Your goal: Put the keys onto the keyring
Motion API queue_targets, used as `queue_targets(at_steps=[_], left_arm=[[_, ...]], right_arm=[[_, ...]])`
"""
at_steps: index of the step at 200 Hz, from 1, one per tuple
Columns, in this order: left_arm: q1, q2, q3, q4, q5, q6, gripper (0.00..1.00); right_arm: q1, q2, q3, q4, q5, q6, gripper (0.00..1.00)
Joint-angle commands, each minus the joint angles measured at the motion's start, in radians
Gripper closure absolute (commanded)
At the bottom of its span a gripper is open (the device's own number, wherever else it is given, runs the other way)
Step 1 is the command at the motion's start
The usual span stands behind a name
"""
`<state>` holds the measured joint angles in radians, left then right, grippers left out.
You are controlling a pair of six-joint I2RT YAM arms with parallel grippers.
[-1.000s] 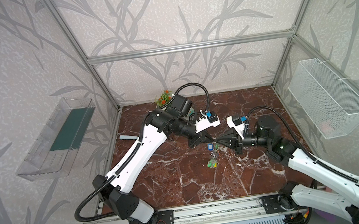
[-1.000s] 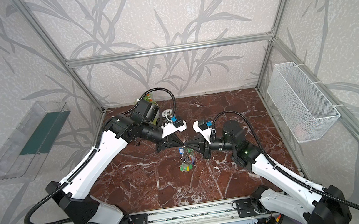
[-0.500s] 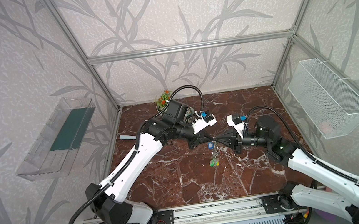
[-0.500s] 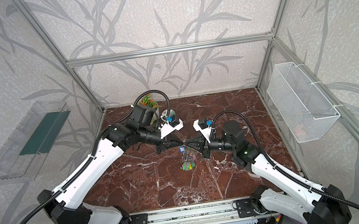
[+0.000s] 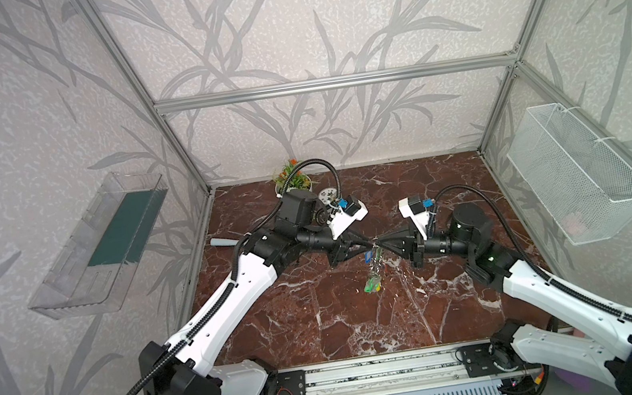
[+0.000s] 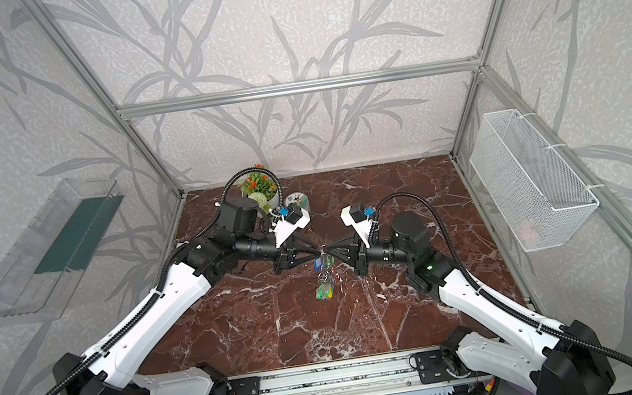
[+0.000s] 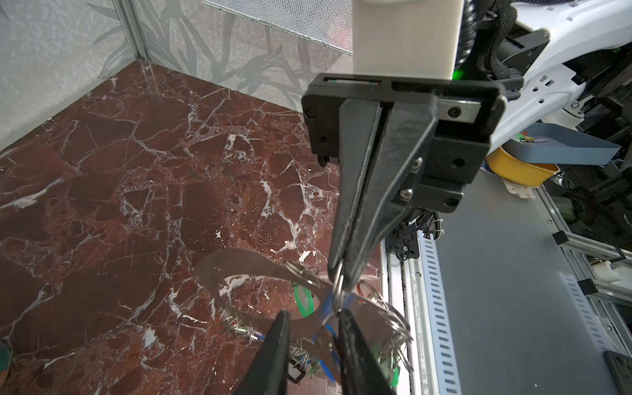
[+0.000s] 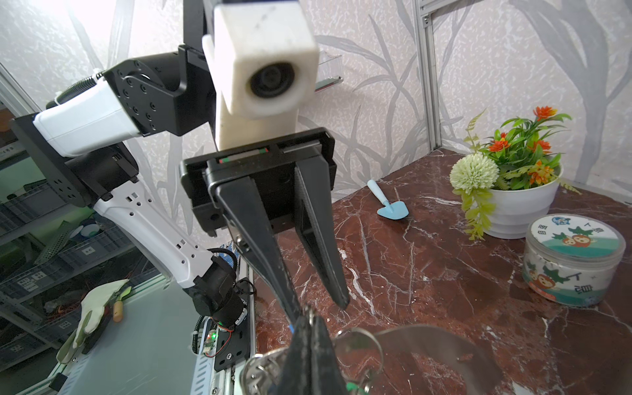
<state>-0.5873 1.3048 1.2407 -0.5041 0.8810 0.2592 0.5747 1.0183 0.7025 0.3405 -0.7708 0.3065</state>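
The right pincer (image 7: 342, 277) was shut tight on a small ring (image 7: 337, 285) at the edge of the keyring (image 7: 239, 263). It held the grey plate up in the air above the worktop (image 5: 322, 315). I think it held it there so the other arm could get at the edge from the side. The left pincer (image 8: 321, 307) was right in front of it, tip to tip. Its jaws were a little way apart, and I could see nothing gripped between them. A blue key (image 5: 369, 257) hung just below the two tips. Green keys (image 5: 372, 285) dangled lower down, so some keys looked to be on already. The many little rings (image 7: 393, 318) crowded the edge and could get in the way. A flower pot (image 8: 516, 205), a round tin (image 8: 574, 263) and a small blue shovel (image 8: 391, 207) stood well apart, at the back of the worktop
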Motion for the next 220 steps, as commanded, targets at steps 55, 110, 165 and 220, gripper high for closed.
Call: queue_targets(at_steps=[55, 110, 165, 220], left_arm=[[-0.009, 0.016, -0.018, 0.071, 0.041, -0.04, 0.72], [-0.026, 0.032, -0.027, 0.093, 0.051, -0.055, 0.73], [-0.027, 0.016, -0.058, 0.165, 0.051, -0.1, 0.84], [-0.025, 0.009, -0.045, 0.151, 0.004, -0.089, 1.0]], right_arm=[[-0.006, -0.003, 0.005, 0.117, -0.027, 0.026, 1.0], [-0.009, 0.006, 0.002, 0.133, -0.025, 0.034, 1.0], [-0.01, 0.009, -0.008, 0.137, -0.024, 0.034, 1.0], [-0.012, -0.007, -0.025, 0.132, -0.03, 0.028, 1.0]])
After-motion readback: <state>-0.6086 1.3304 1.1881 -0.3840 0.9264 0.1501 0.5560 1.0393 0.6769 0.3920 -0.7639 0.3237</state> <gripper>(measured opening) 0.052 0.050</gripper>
